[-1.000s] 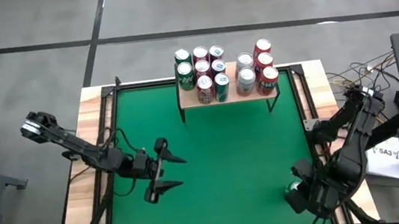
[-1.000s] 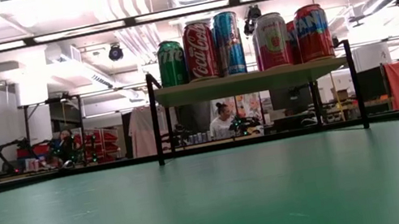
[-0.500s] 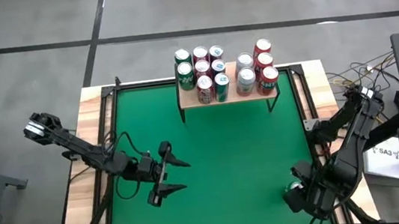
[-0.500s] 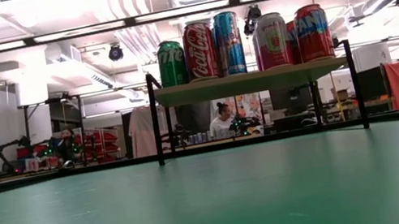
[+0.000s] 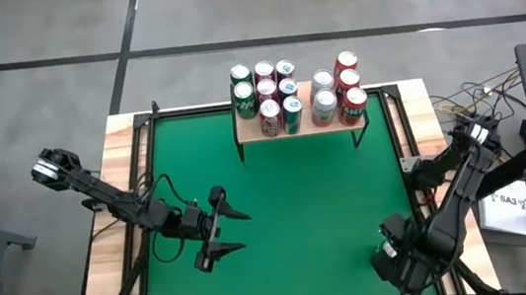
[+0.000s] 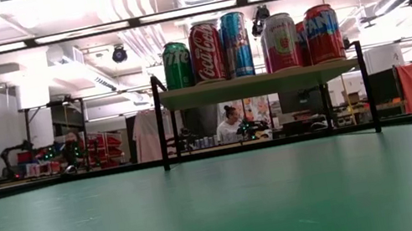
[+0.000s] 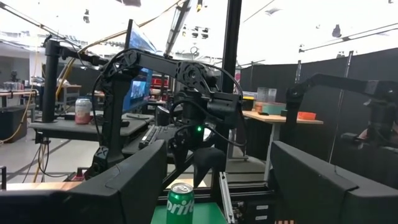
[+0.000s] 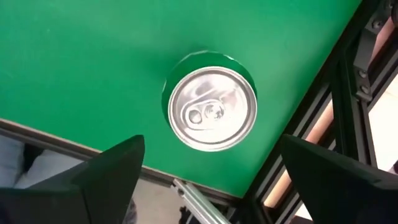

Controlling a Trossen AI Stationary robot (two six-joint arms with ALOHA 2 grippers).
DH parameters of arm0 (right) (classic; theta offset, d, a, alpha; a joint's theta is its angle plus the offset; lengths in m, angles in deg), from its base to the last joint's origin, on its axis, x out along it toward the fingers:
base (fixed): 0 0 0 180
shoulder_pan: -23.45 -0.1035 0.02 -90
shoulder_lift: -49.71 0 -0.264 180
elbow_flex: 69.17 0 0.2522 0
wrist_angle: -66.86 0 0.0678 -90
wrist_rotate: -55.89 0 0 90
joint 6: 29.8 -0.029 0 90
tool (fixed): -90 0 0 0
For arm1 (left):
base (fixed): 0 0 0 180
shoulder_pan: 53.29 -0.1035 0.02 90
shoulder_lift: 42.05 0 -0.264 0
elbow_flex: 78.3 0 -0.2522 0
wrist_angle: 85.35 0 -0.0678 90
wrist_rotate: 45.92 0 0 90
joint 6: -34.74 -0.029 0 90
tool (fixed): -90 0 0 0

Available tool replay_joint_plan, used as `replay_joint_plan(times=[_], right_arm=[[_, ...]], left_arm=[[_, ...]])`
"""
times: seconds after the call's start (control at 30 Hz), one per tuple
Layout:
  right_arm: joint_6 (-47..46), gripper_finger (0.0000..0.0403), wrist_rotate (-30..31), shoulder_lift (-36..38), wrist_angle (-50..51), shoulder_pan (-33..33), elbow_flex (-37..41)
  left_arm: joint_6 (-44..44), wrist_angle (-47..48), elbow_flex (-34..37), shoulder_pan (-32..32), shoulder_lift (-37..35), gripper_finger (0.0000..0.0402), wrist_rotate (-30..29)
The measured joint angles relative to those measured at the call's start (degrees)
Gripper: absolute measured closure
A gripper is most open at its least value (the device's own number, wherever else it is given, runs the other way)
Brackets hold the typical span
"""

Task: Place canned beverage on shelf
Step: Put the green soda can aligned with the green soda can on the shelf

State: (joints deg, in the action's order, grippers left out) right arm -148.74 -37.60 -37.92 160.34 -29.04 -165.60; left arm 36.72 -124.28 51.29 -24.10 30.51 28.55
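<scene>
picking up looks like the step we are at. the round green soda can with a shiny silver top (image 8: 211,109) stands upright on the green felt table (image 5: 298,193), near its front right corner, well apart from the low light wooden shelf on thin black legs (image 5: 310,125). the right gripper (image 5: 395,257) hangs right over the can with its fingers (image 8: 112,171) spread wide, one on each side, not touching it. next, we think it must go down, squeeze the can's sides, lift it and carry it across to a bare spot on the board. the left gripper (image 5: 240,227) waits over the table's left side, fingers spread, holding nothing. we count one can on the table, about thirteen cans on the shelf, one shelf and two grippers.
</scene>
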Motion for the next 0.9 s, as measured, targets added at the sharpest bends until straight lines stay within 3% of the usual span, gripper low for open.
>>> replay_joint_plan(times=[0.33, 0.73, 0.9], right_arm=[[-1.1, 0.0035, 1.9, -0.2, 0.0, 0.1, 3.0], [-2.5, 0.0035, 2.0, -0.4, -10.2, 0.7, 10.6], [-4.0, 0.0068, 2.2, -0.9, -10.3, 0.7, 12.1]], left_arm=[[0.0, 0.0, 0.0, 0.0, 0.0, 0.0128, 0.0], [0.0, 0.0, 0.1, 0.0, 0.0, 0.0128, 0.0], [0.0, 0.0, 0.1, 0.0, 0.0, 0.0128, 0.0]])
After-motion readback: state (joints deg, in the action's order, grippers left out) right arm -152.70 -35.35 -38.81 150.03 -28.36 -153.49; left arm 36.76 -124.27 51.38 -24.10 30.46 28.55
